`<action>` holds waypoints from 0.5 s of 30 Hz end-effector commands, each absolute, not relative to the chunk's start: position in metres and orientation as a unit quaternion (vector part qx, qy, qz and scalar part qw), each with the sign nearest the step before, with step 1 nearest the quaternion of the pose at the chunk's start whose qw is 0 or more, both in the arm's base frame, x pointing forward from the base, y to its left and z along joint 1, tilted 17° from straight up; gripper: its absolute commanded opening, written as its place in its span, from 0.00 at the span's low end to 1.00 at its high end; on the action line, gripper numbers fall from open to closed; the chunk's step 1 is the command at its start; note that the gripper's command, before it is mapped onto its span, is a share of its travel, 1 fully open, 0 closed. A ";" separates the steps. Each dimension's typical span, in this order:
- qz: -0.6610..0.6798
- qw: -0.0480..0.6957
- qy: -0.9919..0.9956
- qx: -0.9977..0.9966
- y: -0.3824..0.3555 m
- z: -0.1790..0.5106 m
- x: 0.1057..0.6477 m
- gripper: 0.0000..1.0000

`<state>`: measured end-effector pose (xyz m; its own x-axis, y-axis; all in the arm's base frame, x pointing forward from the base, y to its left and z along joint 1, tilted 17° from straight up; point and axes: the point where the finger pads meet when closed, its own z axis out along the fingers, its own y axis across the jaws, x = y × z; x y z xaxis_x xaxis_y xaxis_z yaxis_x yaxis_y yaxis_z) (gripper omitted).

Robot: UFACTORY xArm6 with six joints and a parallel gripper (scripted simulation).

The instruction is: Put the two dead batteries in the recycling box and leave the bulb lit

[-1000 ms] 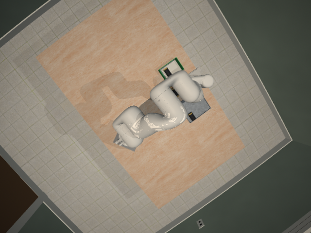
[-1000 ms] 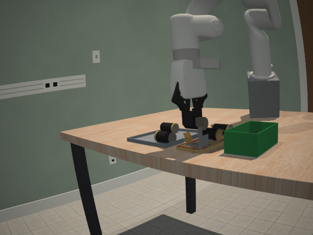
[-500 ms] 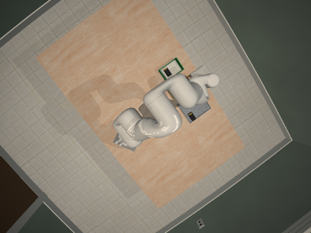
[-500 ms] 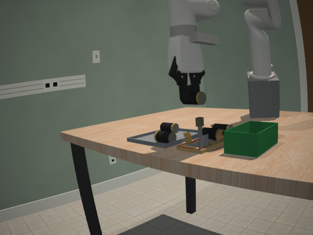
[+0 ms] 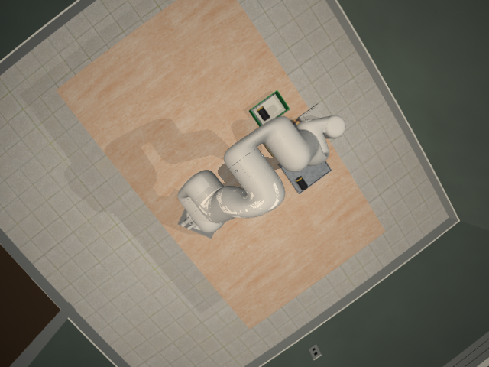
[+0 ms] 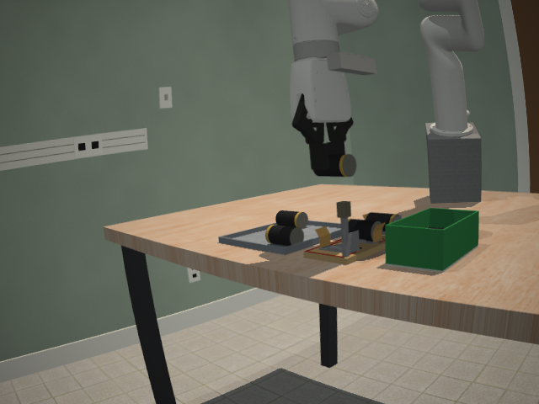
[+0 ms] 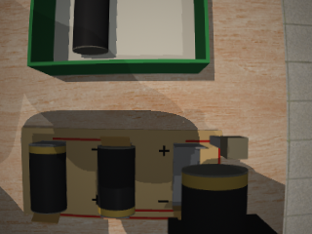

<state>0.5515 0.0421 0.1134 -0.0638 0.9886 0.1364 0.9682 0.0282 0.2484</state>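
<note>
My gripper [image 6: 327, 166] is shut on a black battery [image 6: 345, 165] [image 7: 214, 192] with a gold band and holds it level, well above the tan holder board [image 6: 333, 255] [image 7: 146, 168]. Two batteries [image 7: 47, 177] [image 7: 116, 180] sit in the board's left and middle holders. The right holder [image 7: 184, 161], between the + and - marks, is empty. The bulb [image 6: 344, 209] [image 7: 235, 146] on its post looks grey and unlit. The green recycling box [image 6: 430, 238] [image 7: 119, 62] [image 5: 281, 95] stands upright beside the board with one battery [image 7: 90, 26] [image 5: 263, 113] inside.
A grey tray [image 6: 241, 238] [image 5: 318, 171] left of the board holds two batteries [image 6: 284, 235] [image 6: 290, 218]; one battery [image 5: 301, 182] shows from above. The arm's grey base block [image 6: 455, 165] stands behind the box. The table edge [image 6: 261, 269] is close in front of the board.
</note>
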 end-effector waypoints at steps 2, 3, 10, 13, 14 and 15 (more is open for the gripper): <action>0.140 0.039 0.716 0.683 0.042 0.116 0.553 0.28; 0.140 0.039 0.716 0.683 0.044 0.116 0.552 0.28; 0.140 0.039 0.716 0.683 0.084 0.119 0.541 0.28; 0.140 0.039 0.716 0.683 0.126 0.123 0.529 0.28; 0.140 0.039 0.716 0.683 0.136 0.124 0.527 0.28; 0.140 0.039 0.716 0.683 0.144 0.124 0.524 0.28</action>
<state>0.5360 0.0965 0.1178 -0.0682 0.9875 0.1422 0.9681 0.0311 0.2485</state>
